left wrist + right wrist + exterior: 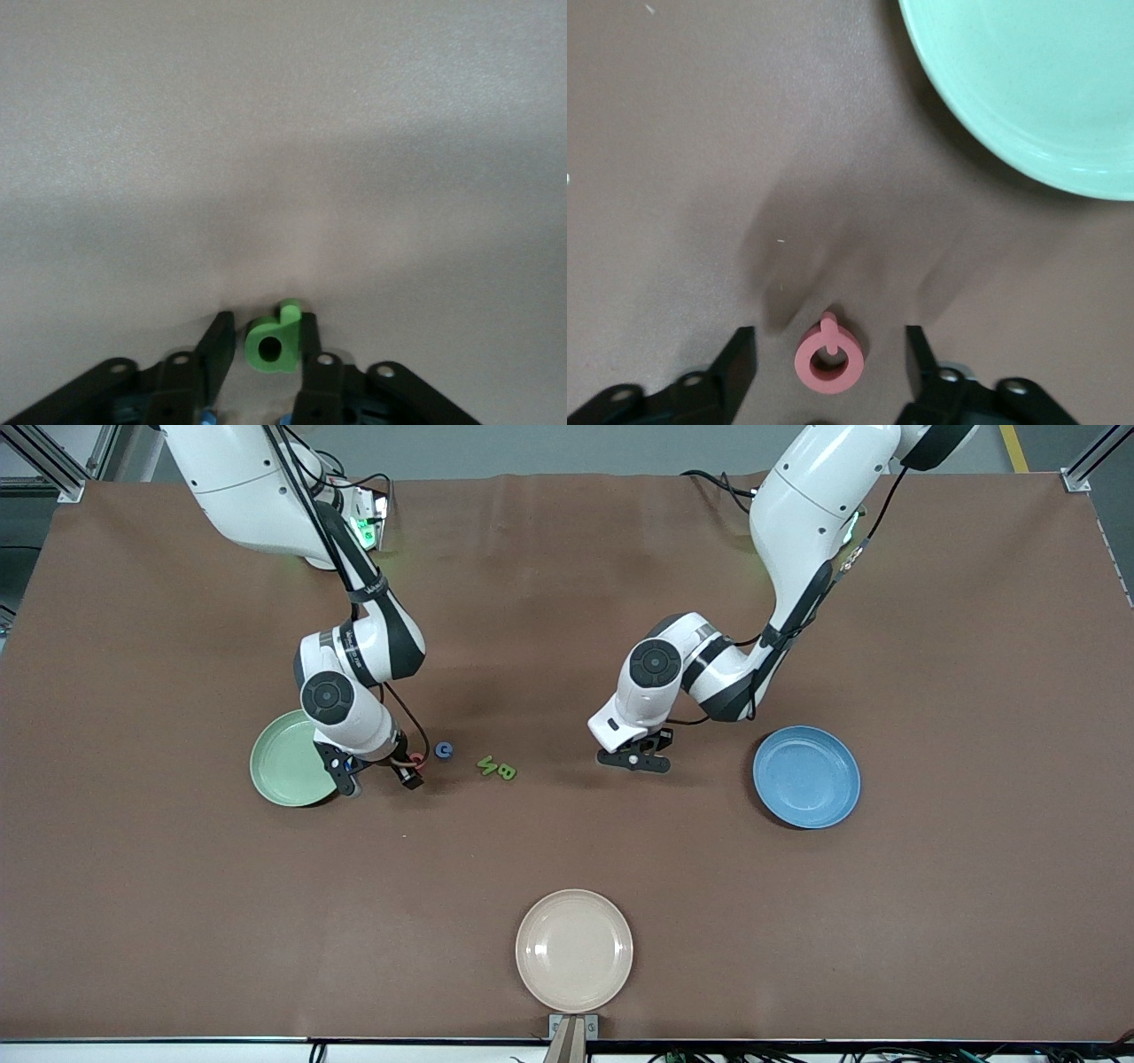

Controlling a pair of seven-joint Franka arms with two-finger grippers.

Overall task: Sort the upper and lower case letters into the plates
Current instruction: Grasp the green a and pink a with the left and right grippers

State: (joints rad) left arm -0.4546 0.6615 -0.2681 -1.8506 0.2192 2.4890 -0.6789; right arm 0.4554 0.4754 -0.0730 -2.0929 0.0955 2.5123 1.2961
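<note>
The mint green plate [282,766] lies toward the right arm's end of the table and the blue plate [806,777] toward the left arm's end; both look bare. My right gripper [376,777] is low beside the mint plate [1028,88]. It is open [830,334], with a red ring-shaped letter [829,359] lying between its fingers and touching neither. My left gripper [633,760] is low over the table middle and open [267,320]. A green letter [276,341] sits between its fingers against one finger, with a gap to the other. A blue letter [444,751] and two green letters [496,769] lie between the grippers.
A cream-beige plate [574,950] lies at the table edge nearest the front camera. Brown cloth covers the table. The arms' bases and cables stand along the edge farthest from the front camera.
</note>
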